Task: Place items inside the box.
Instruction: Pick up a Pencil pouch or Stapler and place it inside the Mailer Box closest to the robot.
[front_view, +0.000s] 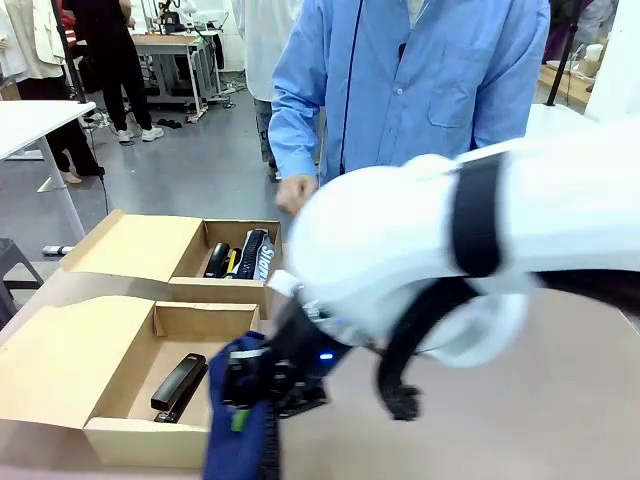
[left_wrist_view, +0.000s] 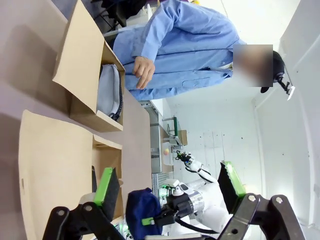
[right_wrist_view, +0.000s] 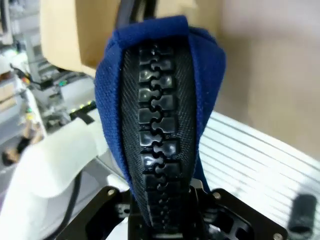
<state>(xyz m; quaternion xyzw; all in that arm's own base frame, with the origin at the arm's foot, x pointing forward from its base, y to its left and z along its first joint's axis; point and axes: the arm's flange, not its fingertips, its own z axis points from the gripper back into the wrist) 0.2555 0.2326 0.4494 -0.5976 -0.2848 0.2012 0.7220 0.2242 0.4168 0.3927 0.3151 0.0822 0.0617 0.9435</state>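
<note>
One navy pouch clamped in right pincer; left pincer gapes, apparently empty.

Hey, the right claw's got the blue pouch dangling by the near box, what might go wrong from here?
1. The navy pouch hangs long from the right claw, close to the near box at its side wall; it might snag the rim or drape over it rather than drop inside.
2. The black stapler already lies in that box, so the pouch may land on it and sit high.
</note>
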